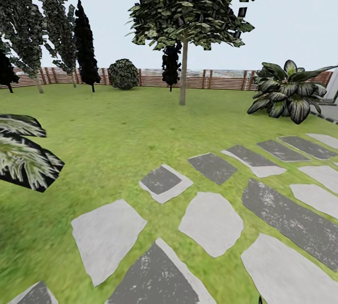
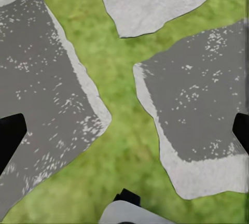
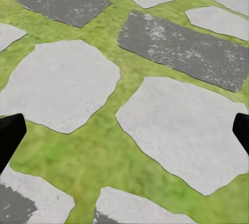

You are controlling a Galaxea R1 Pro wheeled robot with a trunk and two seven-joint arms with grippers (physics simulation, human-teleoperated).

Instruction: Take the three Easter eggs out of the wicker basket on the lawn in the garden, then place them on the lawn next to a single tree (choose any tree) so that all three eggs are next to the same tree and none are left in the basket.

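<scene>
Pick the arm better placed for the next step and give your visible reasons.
Neither yet. Both wrist views look down on grey stepping stones set in green grass, each with jaws spread wide and empty. The head view faces the broad-crowned tree across the lawn; driving comes first.

Green lawn [image 1: 117, 125], flat grey stepping stones [image 1: 211, 222] set in it, tree [image 1: 183, 74] beyond

Head view: one tall broad-crowned tree [image 1: 183, 36] stands on the lawn [image 1: 108, 125] before one slatted wooden fence [image 1: 220, 79]. Along the fence stand two dark conifers [image 1: 86, 46], one round bush [image 1: 123, 74], and at least two narrow columnar trees [image 1: 51, 18]. Two large-leaved plants [image 1: 288, 90] sit at the sides, and about a dozen grey stepping stones [image 1: 211, 222] cross the grass.
</scene>
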